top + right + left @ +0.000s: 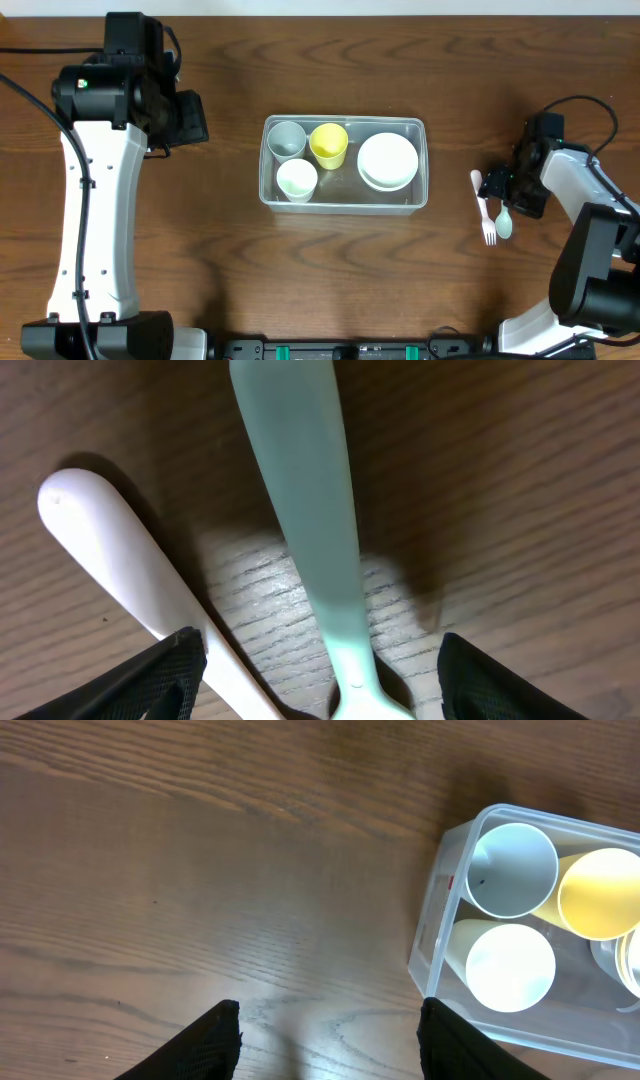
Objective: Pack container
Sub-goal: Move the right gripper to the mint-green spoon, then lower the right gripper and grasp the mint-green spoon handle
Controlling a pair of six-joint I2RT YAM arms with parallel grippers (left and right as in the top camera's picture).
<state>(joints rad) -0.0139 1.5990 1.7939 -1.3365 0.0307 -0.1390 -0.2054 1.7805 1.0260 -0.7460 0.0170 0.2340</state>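
Note:
The clear container [344, 120] stands mid-table. It holds a grey cup [287, 138], a yellow cup [329, 144], a pale cup [297, 179] and stacked white bowls [388, 160]. Its left end shows in the left wrist view [438, 910]. My left gripper [190, 118] is open and empty over bare wood left of the container [330, 1025]. My right gripper [503, 188] is open, low over a mint spoon [504, 222] and a white fork [485, 212]. In the right wrist view, the spoon handle [305, 500] lies between the fingers [325, 680], and the fork handle [125, 565] lies by the left finger.
The table is dark wood [330, 270]. The left arm's white link [95, 220] runs along the left side. The right arm's body [595, 240] and cables sit at the right edge.

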